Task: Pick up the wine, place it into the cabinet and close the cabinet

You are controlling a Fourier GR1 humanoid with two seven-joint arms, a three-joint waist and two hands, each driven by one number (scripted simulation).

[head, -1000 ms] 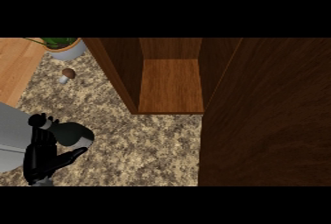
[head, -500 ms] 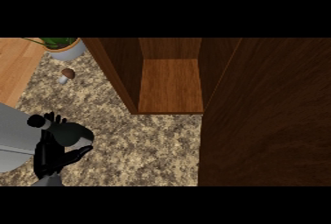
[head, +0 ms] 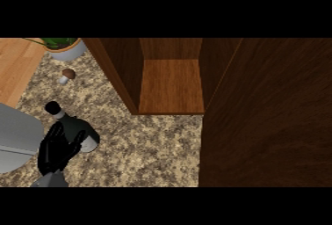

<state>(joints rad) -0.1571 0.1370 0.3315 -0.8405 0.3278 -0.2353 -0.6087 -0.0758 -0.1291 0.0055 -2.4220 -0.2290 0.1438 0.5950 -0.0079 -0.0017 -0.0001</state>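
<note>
The wine bottle point(head: 76, 126) is dark with a black cap and a pale band at the neck. It shows at the lower left over the speckled counter point(head: 149, 145), its neck pointing to the upper left. My left hand point(head: 57, 151) is curled round the bottle's lower body and hides part of it. The wooden cabinet point(head: 172, 85) stands open to the right of the bottle, its shelf bare. Its dark door point(head: 266, 114) is swung out along the right side. My right hand is out of view.
A small brown mushroom point(head: 66, 75) lies on the counter beyond the bottle. A potted plant point(head: 65, 47) stands at the back left beside a light wooden surface point(head: 16, 66). A grey object point(head: 14, 138) fills the left edge.
My left hand has shut round the bottle. Bottle and hand have shifted up the view, toward the mushroom, and the bottle's neck now shows more plainly.
</note>
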